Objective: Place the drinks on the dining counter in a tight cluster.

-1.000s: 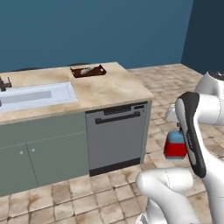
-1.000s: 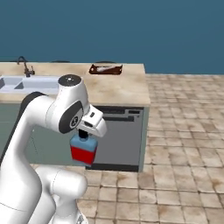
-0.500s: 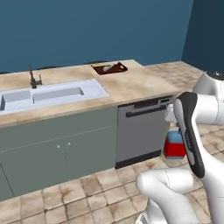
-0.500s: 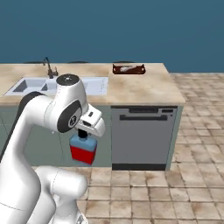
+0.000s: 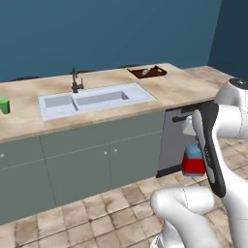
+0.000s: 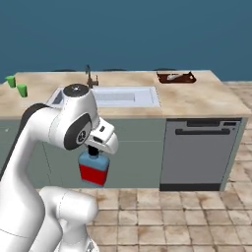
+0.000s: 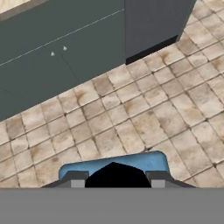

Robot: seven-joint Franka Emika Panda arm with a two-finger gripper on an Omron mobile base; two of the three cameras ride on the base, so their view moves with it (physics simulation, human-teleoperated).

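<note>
My gripper [image 6: 92, 150] is shut on the black cap of the squat blue bottle [image 6: 94, 168] with a red label. The bottle hangs upright above the tiled floor, in front of the grey-green base of the dining counter [image 6: 197, 101]. In the left base view the blue bottle [image 5: 194, 160] shows beside my forearm, before the counter [image 5: 169, 89]. The hand view looks straight down on the blue bottle [image 7: 131, 161], with its cap between the fingertips of my gripper [image 7: 113, 179]. The amber and greyish bottles are out of view.
The counter holds an inset sink [image 5: 97, 99] with a black faucet [image 5: 74, 80], a brown tray [image 5: 147, 72] at its far end and green cups [image 6: 22, 90]. A dark dishwasher front [image 6: 199, 152] sits under the counter's right part. Tiled floor [image 7: 144, 109] lies below.
The whole scene has slid to the right in both base views, so the base has driven left along the counter. The bottle stays in the gripper in the same pose.
</note>
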